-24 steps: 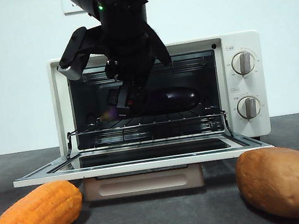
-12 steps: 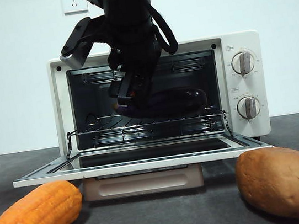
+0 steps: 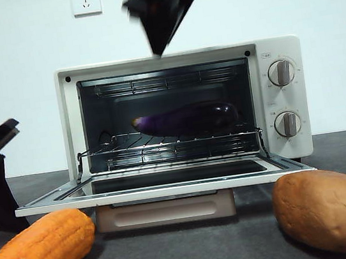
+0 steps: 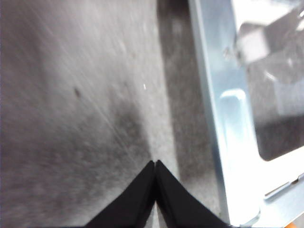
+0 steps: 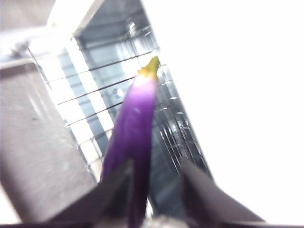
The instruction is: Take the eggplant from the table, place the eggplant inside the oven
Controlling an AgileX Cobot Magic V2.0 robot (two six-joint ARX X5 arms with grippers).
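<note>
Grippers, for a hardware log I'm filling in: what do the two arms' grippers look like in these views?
The left gripper has two matte black jaws that taper to sharp wedge tips, meeting in a point. The right gripper shows two blurred, dark grey-black wedge-shaped jaws set apart. In the front view, the raised one is an angular black shape at the top, and the one at the left edge is black with a silver-grey metal part.

Left gripper (image 4: 155, 164), jaws together, over table (image 4: 71, 118) beside oven (image 4: 228, 123) door.
</note>
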